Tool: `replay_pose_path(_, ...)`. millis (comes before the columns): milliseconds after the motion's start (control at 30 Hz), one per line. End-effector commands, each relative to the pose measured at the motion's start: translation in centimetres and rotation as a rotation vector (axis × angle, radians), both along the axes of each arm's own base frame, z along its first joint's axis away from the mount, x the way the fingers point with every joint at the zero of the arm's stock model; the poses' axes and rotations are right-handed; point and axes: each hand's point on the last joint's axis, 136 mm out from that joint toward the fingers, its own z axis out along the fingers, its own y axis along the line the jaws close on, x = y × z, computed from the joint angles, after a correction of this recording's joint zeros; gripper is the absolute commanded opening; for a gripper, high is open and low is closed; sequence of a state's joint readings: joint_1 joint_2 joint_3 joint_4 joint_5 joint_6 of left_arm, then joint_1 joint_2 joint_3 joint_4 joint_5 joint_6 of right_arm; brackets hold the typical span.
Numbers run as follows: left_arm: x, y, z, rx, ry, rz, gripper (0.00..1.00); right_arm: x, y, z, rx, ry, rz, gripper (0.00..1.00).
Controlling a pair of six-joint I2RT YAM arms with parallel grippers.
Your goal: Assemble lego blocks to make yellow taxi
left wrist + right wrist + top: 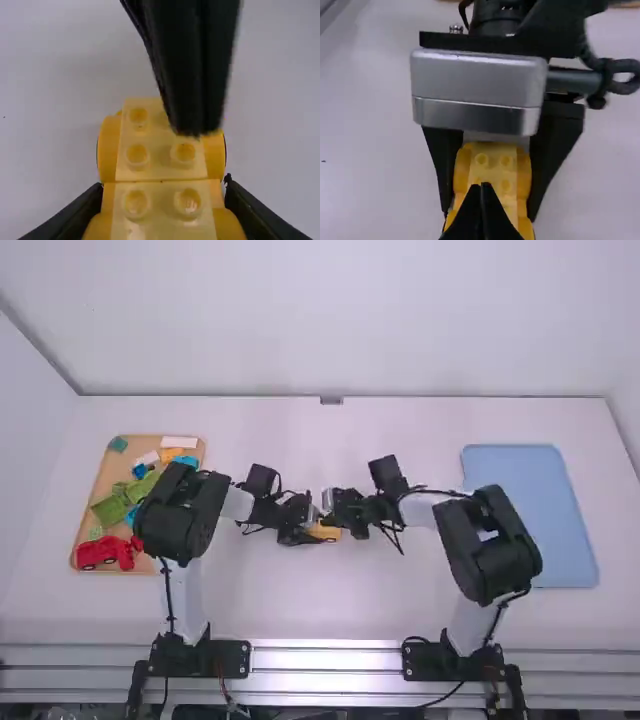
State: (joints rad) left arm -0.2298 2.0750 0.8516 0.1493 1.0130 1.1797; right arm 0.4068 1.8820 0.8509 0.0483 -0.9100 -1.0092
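Yellow car [161, 165]: studded on top
Left gripper [307, 532]: holding the car by its sides
Right gripper [333, 519]: narrow, tips together above studs

The distant high view looks forward and down from behind; close, opposed wrist views share the yellow blocks [159, 167].

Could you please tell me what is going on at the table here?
Two robot arms are working on a yellow taxi made of blocks. The left gripper grips the yellow car body by its sides, near the middle of the table. The right gripper, its fingers shut, is over the body's studs; whether it presses on them is unclear. More blocks lie in the tray at the left.
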Motion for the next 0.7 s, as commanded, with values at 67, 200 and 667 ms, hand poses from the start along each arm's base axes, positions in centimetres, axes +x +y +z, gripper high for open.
replay_pose_path(67,-0.7,0.0,-0.9,0.019,0.020,-0.010,0.38,1.0,-0.2,-0.3,-0.058,-0.001,-0.059,0.00)
replay_pose_path(200,-0.8,0.0,-0.9,0.019,0.020,-0.010,0.37,1.2,-0.5,-1.3,-0.084,0.020,-0.081,0.00)
replay_pose_path(667,-0.8,0.1,-1.0,0.020,0.025,-0.010,0.36,-0.4,-2.2,-6.1,-0.206,0.148,-0.084,0.00)
